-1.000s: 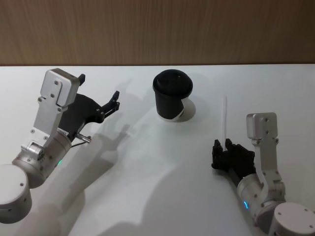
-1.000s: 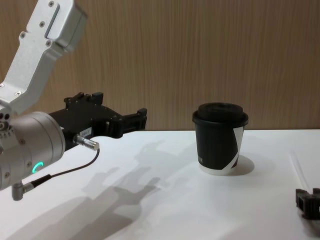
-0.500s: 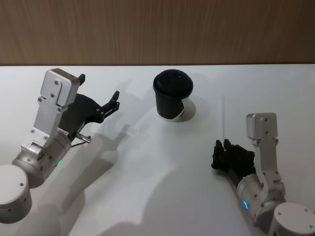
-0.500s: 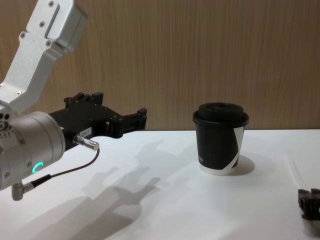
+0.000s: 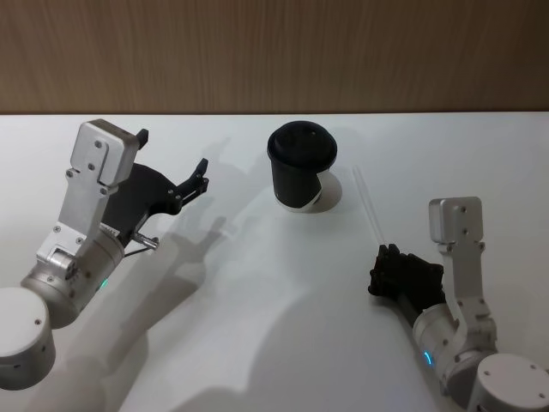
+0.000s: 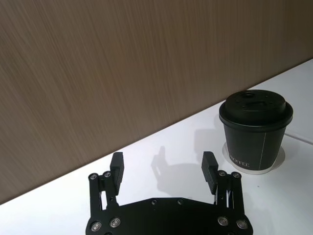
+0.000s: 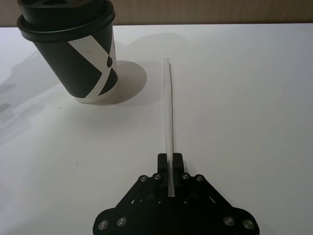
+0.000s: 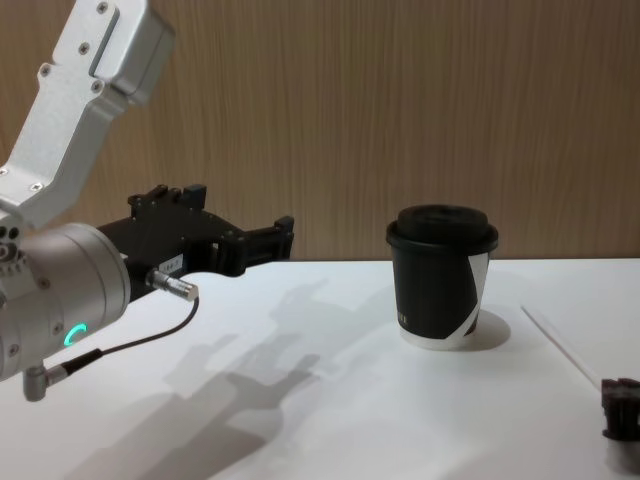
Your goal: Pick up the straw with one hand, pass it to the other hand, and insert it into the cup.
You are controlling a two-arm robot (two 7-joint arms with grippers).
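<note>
Swinging since a moment ago, the straw [image 5: 369,206] now tips toward the cup [image 5: 300,167]. Close by, the right gripper [image 5: 388,253] pinches its low end tight. Farther off, the left gripper [image 5: 172,151] waits wide open and empty. Passing and poking in are still to do.

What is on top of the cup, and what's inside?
A black domed lid closes the cup; its inside is hidden. The straw is not in it: the right gripper holds it beside the cup. The left gripper hovers open.
</note>
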